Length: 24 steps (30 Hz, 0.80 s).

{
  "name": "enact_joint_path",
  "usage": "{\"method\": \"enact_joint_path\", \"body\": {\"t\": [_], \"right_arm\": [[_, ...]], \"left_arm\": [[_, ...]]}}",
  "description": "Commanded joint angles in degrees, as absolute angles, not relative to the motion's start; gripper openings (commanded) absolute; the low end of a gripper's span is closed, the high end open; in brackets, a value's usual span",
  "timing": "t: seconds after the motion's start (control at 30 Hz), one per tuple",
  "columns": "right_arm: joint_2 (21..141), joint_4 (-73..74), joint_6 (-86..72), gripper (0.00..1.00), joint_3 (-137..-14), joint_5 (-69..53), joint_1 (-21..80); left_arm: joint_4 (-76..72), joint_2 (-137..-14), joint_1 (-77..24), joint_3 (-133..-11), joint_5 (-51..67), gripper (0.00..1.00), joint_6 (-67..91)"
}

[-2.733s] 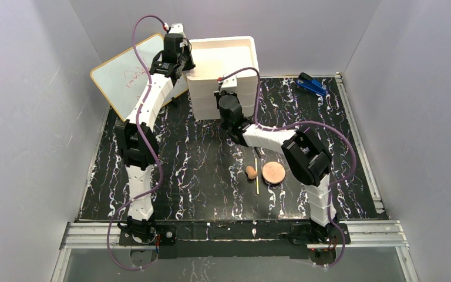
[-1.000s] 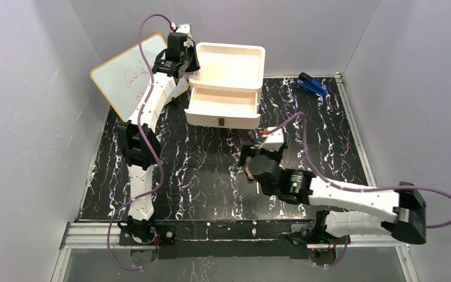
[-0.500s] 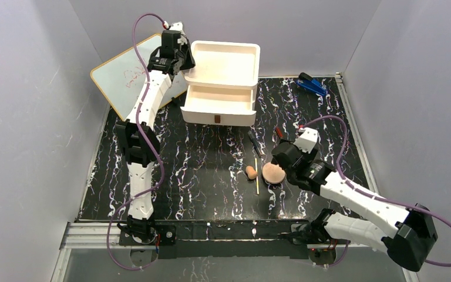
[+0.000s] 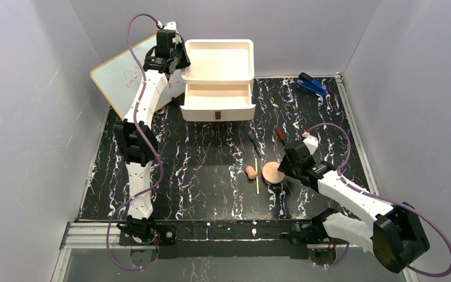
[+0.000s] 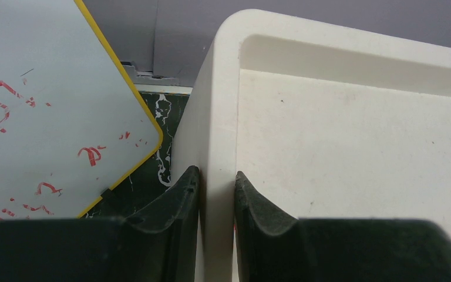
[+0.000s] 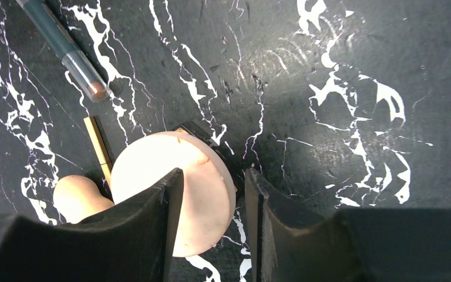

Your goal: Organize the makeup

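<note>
The round pinkish-tan disc (image 4: 272,173) lies on the black marbled table (image 4: 199,170), with the tan egg-shaped sponge (image 4: 251,172) and the thin yellow stick (image 4: 256,178) just to its left. A dark pencil and a red-and-black one lie behind them. My right gripper (image 6: 211,176) is open, low over the disc (image 6: 152,170). One finger is above the disc and the other is past its right edge. A black corner (image 6: 195,128) peeks from under the disc. My left gripper (image 5: 216,176) is shut on the left wall of the white drawer box (image 5: 217,106).
The white drawer box (image 4: 218,64) stands at the back, its lower drawer (image 4: 217,97) pulled out, brown handle (image 4: 217,116) in front. A yellow-edged whiteboard (image 4: 123,76) leans at the back left. A blue clip-like object (image 4: 312,85) lies at the back right.
My right arm pulled the drawer open, then swung back toward me and came down over the disc. The box has shifted a little left in my left gripper.
</note>
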<state>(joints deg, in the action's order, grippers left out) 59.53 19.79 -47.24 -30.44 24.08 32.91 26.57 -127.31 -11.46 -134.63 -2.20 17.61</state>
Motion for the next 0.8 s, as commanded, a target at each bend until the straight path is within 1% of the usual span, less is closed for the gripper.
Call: {"method": "enact_joint_path", "body": {"t": [0.0,0.27,0.3,0.43,0.5,0.53,0.57,0.77], "right_arm": [[60.43,14.75,-46.39,0.49,-29.07,20.54,32.28],[62.02,11.92,-46.63,0.42,-26.12,20.10,32.17],[62.22,11.56,-46.67,0.39,-25.70,20.11,32.17],[62.87,10.84,-46.67,0.24,-24.82,20.03,32.20],[63.01,10.81,-46.54,0.12,-24.76,20.24,32.25],[63.02,10.98,-46.46,0.03,-24.85,20.34,32.18],[62.95,11.24,-46.24,0.01,-25.10,20.46,32.25],[60.30,15.70,-44.27,0.01,-28.97,22.05,32.17]], "left_arm": [[25.79,-127.01,-9.81,-136.23,-2.83,0.00,20.56],[25.51,-127.10,-9.82,-136.14,-2.38,0.00,20.67],[25.49,-127.09,-9.83,-136.14,-2.42,0.00,20.66],[25.41,-127.16,-9.81,-136.14,-2.35,0.00,20.65],[25.40,-127.29,-9.84,-136.14,-2.14,0.00,20.70],[25.40,-127.27,-9.84,-136.14,-2.11,0.00,20.74],[25.40,-127.22,-9.84,-136.19,-2.11,0.00,20.74],[25.40,-127.23,-9.82,-136.07,-1.93,0.00,20.74]]}}
